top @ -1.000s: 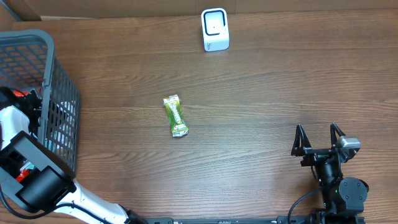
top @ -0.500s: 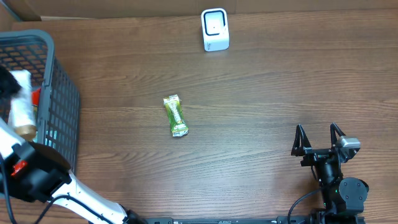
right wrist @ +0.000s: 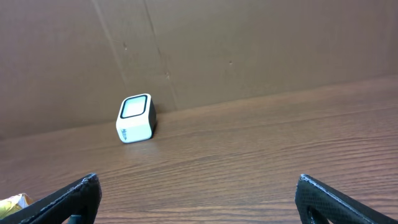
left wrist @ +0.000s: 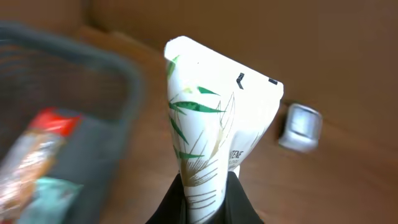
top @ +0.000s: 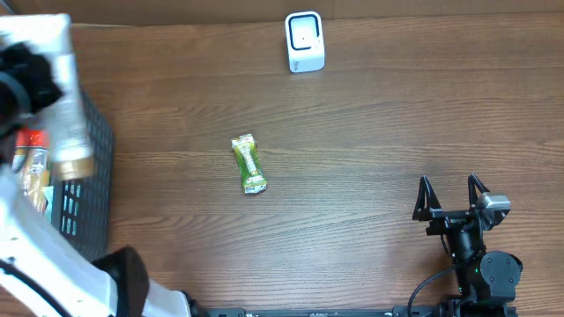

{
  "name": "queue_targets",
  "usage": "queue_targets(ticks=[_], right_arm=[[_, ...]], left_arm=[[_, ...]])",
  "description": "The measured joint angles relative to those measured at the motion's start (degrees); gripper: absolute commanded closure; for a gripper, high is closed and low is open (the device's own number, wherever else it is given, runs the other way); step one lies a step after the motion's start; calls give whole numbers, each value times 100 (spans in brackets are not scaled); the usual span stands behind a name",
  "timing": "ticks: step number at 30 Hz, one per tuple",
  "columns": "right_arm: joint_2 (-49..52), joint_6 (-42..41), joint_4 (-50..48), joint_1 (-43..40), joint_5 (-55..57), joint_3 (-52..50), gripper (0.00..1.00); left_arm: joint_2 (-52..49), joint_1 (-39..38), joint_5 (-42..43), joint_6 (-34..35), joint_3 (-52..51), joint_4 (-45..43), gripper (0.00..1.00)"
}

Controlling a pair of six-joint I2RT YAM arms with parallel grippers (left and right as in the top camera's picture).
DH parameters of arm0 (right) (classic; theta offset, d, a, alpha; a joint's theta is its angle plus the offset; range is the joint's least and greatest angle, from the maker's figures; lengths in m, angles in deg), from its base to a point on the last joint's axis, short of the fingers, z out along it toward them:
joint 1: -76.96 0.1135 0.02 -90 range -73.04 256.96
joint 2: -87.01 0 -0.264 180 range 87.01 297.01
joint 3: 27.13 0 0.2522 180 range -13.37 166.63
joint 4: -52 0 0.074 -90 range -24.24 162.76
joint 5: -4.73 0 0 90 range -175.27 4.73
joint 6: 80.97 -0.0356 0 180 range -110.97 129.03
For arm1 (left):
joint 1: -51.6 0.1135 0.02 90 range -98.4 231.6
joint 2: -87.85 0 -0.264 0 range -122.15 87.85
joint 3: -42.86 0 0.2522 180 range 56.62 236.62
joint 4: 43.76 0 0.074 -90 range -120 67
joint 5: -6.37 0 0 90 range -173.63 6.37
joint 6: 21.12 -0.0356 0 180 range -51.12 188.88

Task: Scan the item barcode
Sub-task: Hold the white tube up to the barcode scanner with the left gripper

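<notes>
Clamping left gripper [left wrist: 205, 190] on white leaf-printed tube [left wrist: 214, 118] over grey mesh basket [top: 92, 176]; right gripper [top: 451, 195] splayed empty; white box scanner [top: 305, 41] well apart, scan pending.

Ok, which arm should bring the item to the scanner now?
Left. The left gripper is shut on the white tube, ready to carry it to the scanner. The right gripper sits open and empty at the near edge of the table.
</notes>
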Motion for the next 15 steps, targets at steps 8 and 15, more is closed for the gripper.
queue_targets(ticks=[8,15], right_arm=[[-2,0,2,0,-2,0,0],[0,2,-2,0,-2,0,0]], left_arm=[[-859,-2507,179,680,-566,-85,95],[-2551,-3805,177,1123,-957,-404,96]])
